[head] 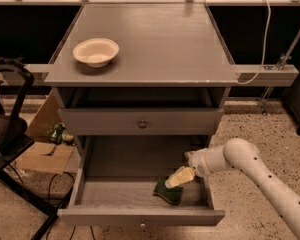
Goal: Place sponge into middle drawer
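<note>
The middle drawer (121,192) is pulled open at the bottom of the grey cabinet. The sponge (169,191) lies on the drawer floor at the front right, dark green face showing. My gripper (182,177) is inside the drawer just above and to the right of the sponge. Its cream fingers (179,178) stand close over the sponge's far edge, open, and hold nothing. The white arm (250,171) reaches in from the right over the drawer's side wall.
A cream bowl (96,51) sits on the cabinet top (160,44) at the left. The upper drawer front (140,121) with its knob is shut. A black chair (7,129) and a cardboard box (45,151) stand on the floor at the left.
</note>
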Robot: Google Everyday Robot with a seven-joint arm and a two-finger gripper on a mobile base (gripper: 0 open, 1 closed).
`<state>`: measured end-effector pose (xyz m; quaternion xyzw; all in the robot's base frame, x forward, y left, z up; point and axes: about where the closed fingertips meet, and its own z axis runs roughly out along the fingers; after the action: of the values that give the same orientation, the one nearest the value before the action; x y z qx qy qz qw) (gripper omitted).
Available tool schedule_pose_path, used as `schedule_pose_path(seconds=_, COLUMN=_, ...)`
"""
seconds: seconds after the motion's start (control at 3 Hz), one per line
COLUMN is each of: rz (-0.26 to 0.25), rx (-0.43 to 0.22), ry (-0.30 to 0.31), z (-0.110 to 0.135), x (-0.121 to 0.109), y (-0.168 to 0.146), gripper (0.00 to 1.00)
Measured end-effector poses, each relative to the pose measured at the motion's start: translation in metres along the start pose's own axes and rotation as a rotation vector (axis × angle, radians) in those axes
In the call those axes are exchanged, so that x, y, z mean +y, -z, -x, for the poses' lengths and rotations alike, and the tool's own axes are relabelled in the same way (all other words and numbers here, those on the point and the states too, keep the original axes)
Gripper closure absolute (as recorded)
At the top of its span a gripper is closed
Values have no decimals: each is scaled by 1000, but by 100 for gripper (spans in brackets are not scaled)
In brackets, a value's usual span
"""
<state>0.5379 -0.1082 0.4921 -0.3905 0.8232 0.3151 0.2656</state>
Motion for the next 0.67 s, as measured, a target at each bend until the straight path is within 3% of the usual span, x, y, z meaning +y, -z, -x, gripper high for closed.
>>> schedule_pose_path(seconds=0.33, rz=-17, rx=-5, ry=-18, z=41, x=27, y=49, gripper=0)
schedule_pose_path(seconds=0.67, rz=-33, rx=5, ry=-67, z=92, x=69, y=119, gripper=0)
